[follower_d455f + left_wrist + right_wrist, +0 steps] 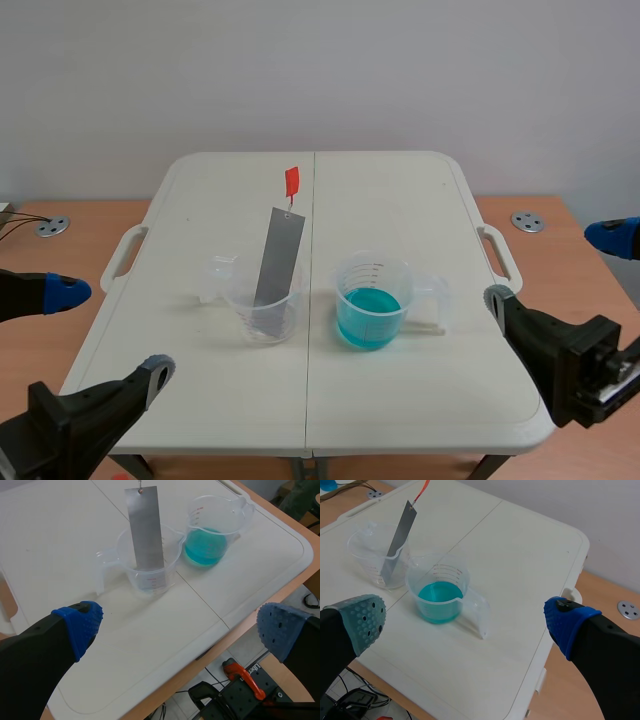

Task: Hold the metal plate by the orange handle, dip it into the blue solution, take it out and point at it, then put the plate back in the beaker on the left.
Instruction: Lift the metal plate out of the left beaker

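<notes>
- Scene view: shows the plate [278,262] leaning in the left beaker [243,312] near the middle of the surface [400,200], with the orange handle [292,181] at its upper end, toward the far edge. Puts the right beaker [377,268] with the blue solution [368,318] just beside it. Finds the left gripper [112,331] and right gripper [553,268] low by the near corners, fingers spread, holding nothing, well apart from both beakers.
- Left wrist view: looks past spread fingers, with nothing between them, at the plate [146,530] standing in the left beaker [167,572] ahead. Could tip the light, clear beaker by pushing on the tall plate instead of pinching the small handle.
- Right wrist view: looks past fingers held apart at the blue solution [437,600] ahead, with the plate [397,540] beyond it. Could slip off the thin handle [422,490] on a shallow pinch. Could catch the right beaker's rim while lowering the plate and spill. Could drip blue across the surface on the way back.
</notes>
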Available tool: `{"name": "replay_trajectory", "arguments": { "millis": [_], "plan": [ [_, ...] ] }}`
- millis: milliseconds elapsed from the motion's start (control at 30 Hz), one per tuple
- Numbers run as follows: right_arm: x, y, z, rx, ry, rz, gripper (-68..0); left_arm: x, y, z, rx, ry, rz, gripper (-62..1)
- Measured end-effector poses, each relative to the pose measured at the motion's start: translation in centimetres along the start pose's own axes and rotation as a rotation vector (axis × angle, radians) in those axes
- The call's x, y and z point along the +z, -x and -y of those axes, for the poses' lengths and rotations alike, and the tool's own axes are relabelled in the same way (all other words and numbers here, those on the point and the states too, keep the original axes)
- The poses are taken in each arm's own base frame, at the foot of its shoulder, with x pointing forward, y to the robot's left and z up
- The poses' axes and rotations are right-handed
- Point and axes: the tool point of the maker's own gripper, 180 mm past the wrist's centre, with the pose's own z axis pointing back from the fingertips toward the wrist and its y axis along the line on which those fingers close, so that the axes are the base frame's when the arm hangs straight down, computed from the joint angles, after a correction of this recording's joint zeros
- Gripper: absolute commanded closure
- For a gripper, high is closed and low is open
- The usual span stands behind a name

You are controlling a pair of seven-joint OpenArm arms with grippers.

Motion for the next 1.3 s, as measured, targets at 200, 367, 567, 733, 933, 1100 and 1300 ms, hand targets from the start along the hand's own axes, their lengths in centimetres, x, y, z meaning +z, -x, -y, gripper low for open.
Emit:
{"name": "replay_trajectory", "arguments": {
  "millis": [200,367,567,733,933,1100,1300],
  "plan": [
    [0.0,0.1,0.0,0.0,0.0,-0.005,-66.3,0.0,0.0,0.0,0.0,0.0,0.0,-62.3],
    [0.0,0.1,0.0,0.0,0.0,-0.005,-66.3,0.0,0.0,0.0,0.0,0.0,0.0,-62.3],
    [0.0,0.1,0.0,0.0,0.0,-0.005,-66.3,0.0,-0.1,0.0,-0.001,-0.001,0.002,-62.3],
    [0.0,0.1,0.0,0.0,0.0,-0.005,-66.3,0.0,-0.1,0.0,-0.001,0.0,0.002,-62.3],
    [0.0,0.0,0.0,0.0,0.0,0.0,-66.3,0.0,-0.1,0.0,-0.001,0.0,0.002,-62.3],
    [-0.2,0.1,-0.2,0.002,-0.016,-0.011,-66.3,0.0,-0.1,0.0,-0.001,0.0,0.002,-58.0],
    [-1.2,-0.8,0.5,0.003,0.007,0.012,-66.3,0.0,-0.1,0.0,0.001,-0.002,0.003,-0.9]
  ]
}}
